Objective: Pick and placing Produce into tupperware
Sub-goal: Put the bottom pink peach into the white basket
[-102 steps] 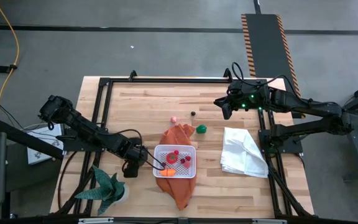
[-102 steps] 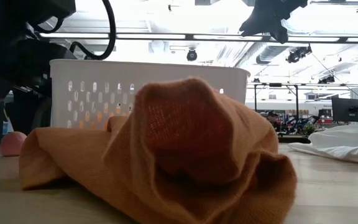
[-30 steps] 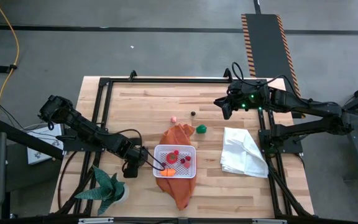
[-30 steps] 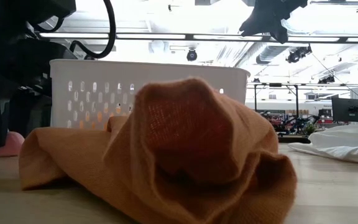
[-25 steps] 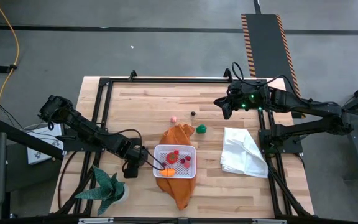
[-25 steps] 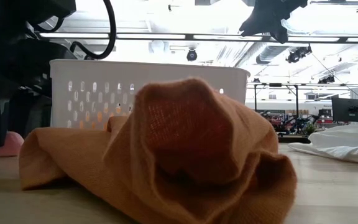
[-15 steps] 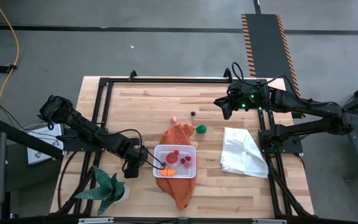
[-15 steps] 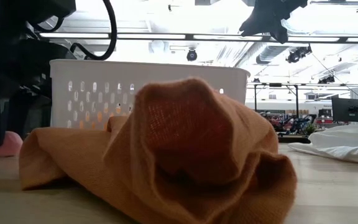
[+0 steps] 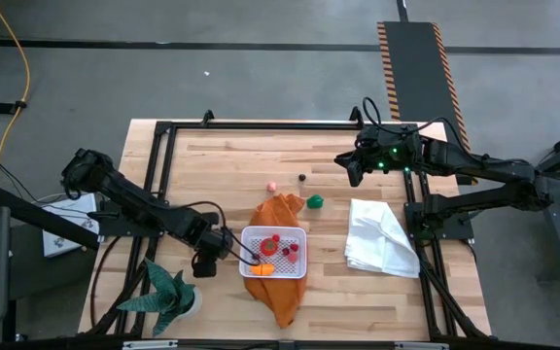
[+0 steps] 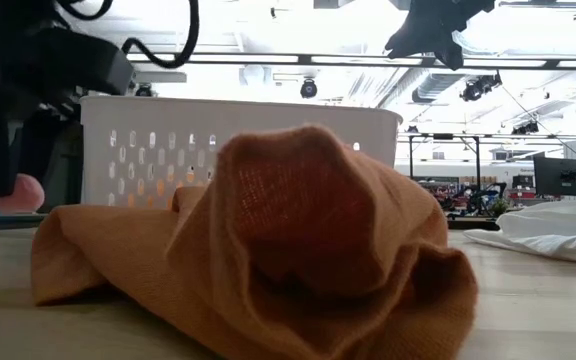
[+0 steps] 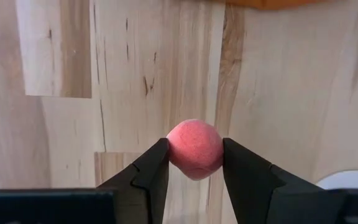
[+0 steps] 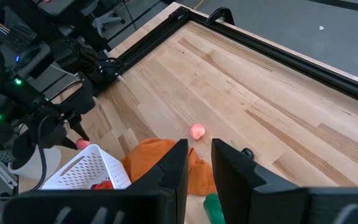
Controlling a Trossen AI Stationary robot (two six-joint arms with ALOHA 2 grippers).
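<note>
Since the frames a moment back, we see the left tool (image 11: 194,163) has lifted: in the low view the pink ball (image 11: 194,149) that sat down at surface level beside the container now rides higher, clear of the wood. Nothing else on the surface (image 9: 222,165) has shifted. In the left wrist view its two dark fingers (image 11: 148,171) clamp that pink ball from either side, with bare planks behind it. From above, this tool hangs just beside the left wall of the tupperware (image 9: 299,234), which sits on the orange cloth (image 9: 280,301). Inside the tupperware we see several red pieces (image 9: 275,239) and an orange piece (image 9: 265,269).

Out on the surface beyond the cloth lie another pink piece (image 9: 271,187), a small dark piece (image 9: 301,178) and a green piece (image 9: 315,202), each apart from the others. We find the right tool (image 12: 196,163) waiting above the far right part of the surface, its fingers set narrowly apart with nothing between them. A white cloth (image 9: 382,238) lies crumpled at the right, and a green spiky plant (image 9: 168,295) stands at the near left corner.
</note>
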